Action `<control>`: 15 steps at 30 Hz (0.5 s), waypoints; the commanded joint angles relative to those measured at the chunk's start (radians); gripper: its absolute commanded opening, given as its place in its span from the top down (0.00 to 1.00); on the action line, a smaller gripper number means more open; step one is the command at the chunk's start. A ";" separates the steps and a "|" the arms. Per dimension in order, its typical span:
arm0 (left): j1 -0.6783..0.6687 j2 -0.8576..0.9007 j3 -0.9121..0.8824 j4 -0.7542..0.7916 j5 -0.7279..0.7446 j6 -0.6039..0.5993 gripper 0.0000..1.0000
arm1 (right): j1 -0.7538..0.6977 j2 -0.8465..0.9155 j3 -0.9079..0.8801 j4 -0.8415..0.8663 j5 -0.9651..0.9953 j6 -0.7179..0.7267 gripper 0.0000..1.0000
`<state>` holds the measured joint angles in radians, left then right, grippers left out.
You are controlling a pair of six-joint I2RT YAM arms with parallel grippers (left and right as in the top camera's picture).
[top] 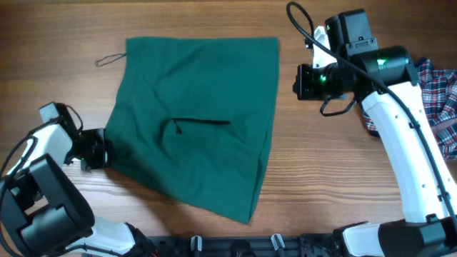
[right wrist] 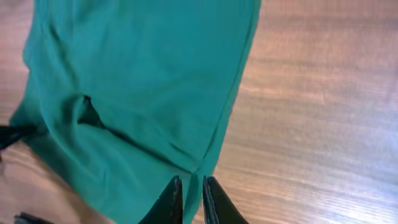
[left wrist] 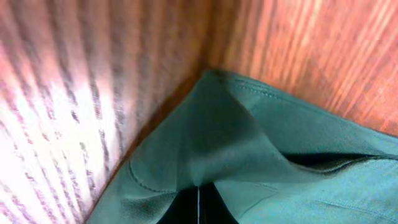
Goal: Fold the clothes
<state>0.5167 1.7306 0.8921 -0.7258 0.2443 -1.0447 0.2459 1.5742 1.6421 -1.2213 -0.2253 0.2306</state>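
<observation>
Wooden table (top: 321, 178) bears green garment (top: 200, 121) and, seemingly, plaid cloth (top: 446, 93).

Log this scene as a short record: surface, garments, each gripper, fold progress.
surface: wooden table
main garment: plain dark green cloth garment, spread out, unfolded, lightly wrinkled
cord: thin cord loop at its far-left corner, lying on the wood
second garment: navy-red-white plaid garment, bunched at the table's right edge
left gripper: closed on the green garment's left edge
right gripper: beside the garment's right edge, jaws nearly closed, holding nothing
fold progress: no fold made yet
</observation>
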 commanded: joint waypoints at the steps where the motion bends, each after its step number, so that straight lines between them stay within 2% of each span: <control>1: -0.001 0.081 -0.076 -0.015 -0.061 0.032 0.96 | 0.000 0.099 -0.015 0.107 -0.122 0.008 0.94; 4: -0.048 0.080 -0.076 0.000 0.006 0.100 0.96 | 0.027 0.326 -0.018 0.238 -0.227 0.002 0.96; 6: -0.076 0.080 -0.076 0.000 0.002 0.118 0.96 | 0.061 0.455 -0.018 0.344 -0.215 -0.075 0.96; 9: -0.103 0.080 -0.076 0.000 0.002 0.119 0.96 | 0.077 0.598 -0.018 0.425 -0.182 -0.075 0.96; 13: -0.103 0.080 -0.076 0.010 0.002 0.122 0.96 | 0.077 0.699 -0.018 0.505 -0.030 -0.074 0.96; 15: -0.103 0.080 -0.076 0.010 0.002 0.127 0.96 | 0.075 0.745 -0.018 0.531 0.111 -0.074 0.96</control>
<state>0.4404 1.7306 0.8875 -0.7219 0.2600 -0.9432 0.3229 2.2414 1.6257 -0.7094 -0.3172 0.1768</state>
